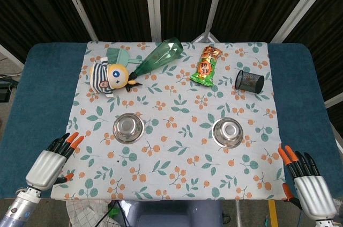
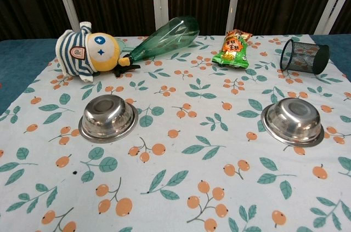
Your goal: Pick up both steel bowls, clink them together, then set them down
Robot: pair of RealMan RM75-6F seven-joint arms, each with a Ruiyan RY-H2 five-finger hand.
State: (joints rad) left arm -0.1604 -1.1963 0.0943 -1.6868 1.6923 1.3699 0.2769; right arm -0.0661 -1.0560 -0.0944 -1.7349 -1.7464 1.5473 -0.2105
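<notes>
Two steel bowls lie upside down on the floral cloth. The left bowl (image 1: pixel 128 128) (image 2: pixel 108 118) sits left of the middle, the right bowl (image 1: pixel 230 132) (image 2: pixel 292 122) right of it. My left hand (image 1: pixel 52 161) hovers at the cloth's near left corner, well short of the left bowl, fingers spread and holding nothing. My right hand (image 1: pixel 306 181) hangs past the near right corner, fingers also apart and empty. Neither hand shows in the chest view.
Along the far side lie a striped plush toy (image 1: pixel 107 77) (image 2: pixel 88 54), a green plastic bottle (image 1: pixel 159 57) (image 2: pixel 164 37) on its side, a snack packet (image 1: pixel 206 65) (image 2: pixel 235 48) and a tipped black mesh cup (image 1: pixel 249 81) (image 2: pixel 303 55). Blue table (image 1: pixel 37 93) borders the cloth.
</notes>
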